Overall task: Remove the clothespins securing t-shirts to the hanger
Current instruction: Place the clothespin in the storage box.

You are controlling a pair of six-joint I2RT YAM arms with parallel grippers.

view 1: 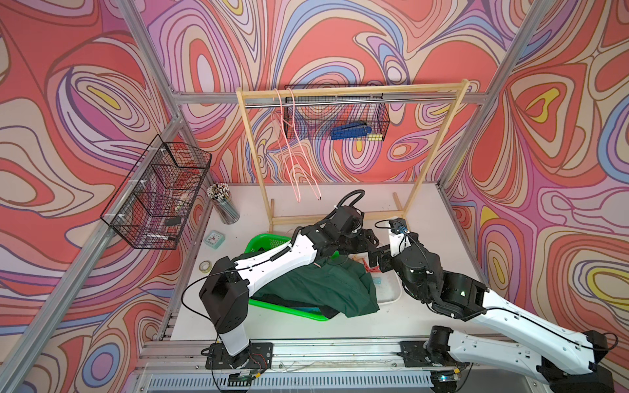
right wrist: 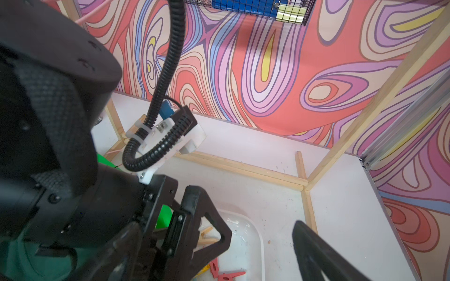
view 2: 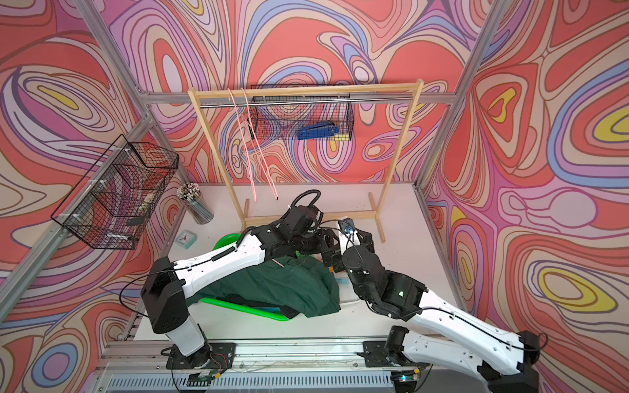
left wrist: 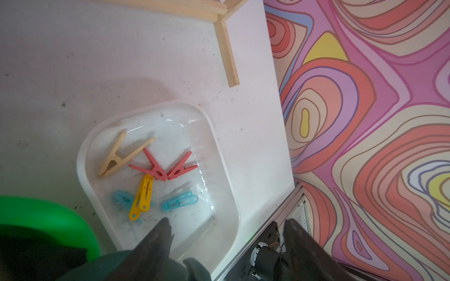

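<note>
Both jaws of the left gripper (left wrist: 226,220) are seen spread wide with nothing caught between them. It's open and empty, held over the white tray (left wrist: 85,155). Six clothespins (left wrist: 158,171) are laid in that tray: a wood-coloured peg (left wrist: 117,158), a red peg (left wrist: 152,163) touching tips with a second red peg (left wrist: 181,167), a yellow peg (left wrist: 142,197) lying across a light blue peg (left wrist: 123,197), and a second light blue peg (left wrist: 179,202) a bit apart. The right gripper (view 1: 379,262) is parked just beside the left one, over the same tray, and its jaws are stood wide too, with nothing gripped. Next to the tray, a dark green t-shirt (view 1: 323,285) is draped over a green basket (view 1: 262,243), and a black shirt (view 1: 328,311) can be spotted poking out underneath. Further back, two pink hangers (view 1: 292,149) are hung on the wooden rack (view 1: 350,91).
</note>
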